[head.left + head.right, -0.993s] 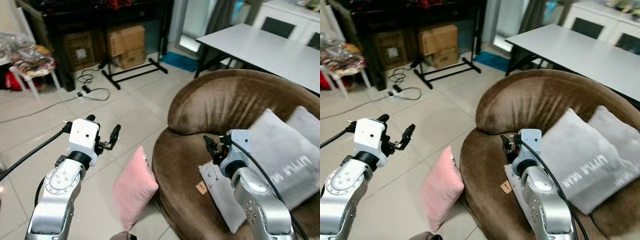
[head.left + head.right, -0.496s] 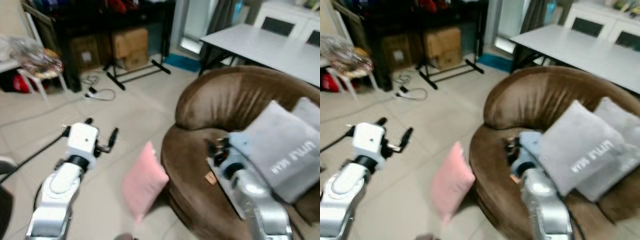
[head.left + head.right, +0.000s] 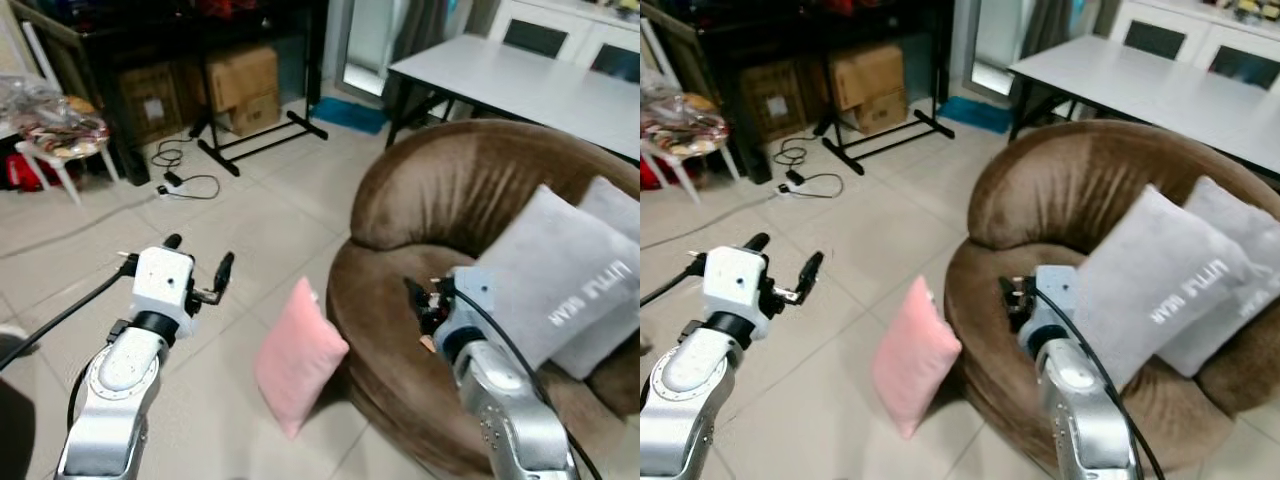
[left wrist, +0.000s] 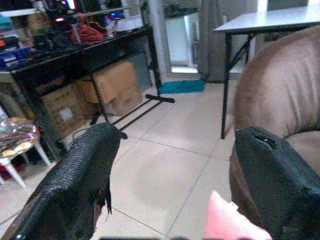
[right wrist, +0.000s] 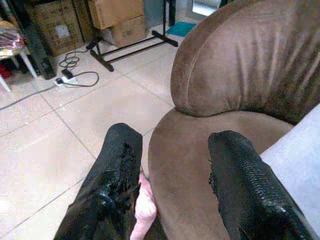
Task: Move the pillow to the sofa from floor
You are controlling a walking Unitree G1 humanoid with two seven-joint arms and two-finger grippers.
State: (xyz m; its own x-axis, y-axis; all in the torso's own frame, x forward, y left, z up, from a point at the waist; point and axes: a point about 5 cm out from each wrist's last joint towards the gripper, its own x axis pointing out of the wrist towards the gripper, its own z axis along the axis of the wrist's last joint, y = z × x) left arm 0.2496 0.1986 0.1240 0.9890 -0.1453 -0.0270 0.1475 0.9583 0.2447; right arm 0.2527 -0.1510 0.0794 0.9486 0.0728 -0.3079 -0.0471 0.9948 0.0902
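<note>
Brown sofa (image 3: 470, 200) takes up the right side, round w/ a high curved back. White desk (image 3: 520, 85) stands behind it. Tiled floor (image 3: 250, 220) spreads to the left, w/ a black shelf unit (image 3: 150, 40) at the far side and cardboard boxes (image 3: 240, 85) under it. Two grey cushions (image 3: 560, 280) lean on the sofa back at right — the front one has white lettering. Pink pillow (image 3: 298, 355) stands on edge on the floor, leaning against the sofa's front left side, touching it. A small chair (image 3: 60, 135) w/ clutter on it sits far left; black cable (image 3: 185, 180) lies on the tiles near the shelf.

Left gripper (image 3: 198, 268) hovers over bare floor, left of the pillow and apart from it, fingers (image 4: 85, 175) spread wide, holding nothing. Right gripper (image 3: 418, 303) is over the sofa seat just in front of the grey cushions — fingers (image 5: 120, 170) spread too, empty.
</note>
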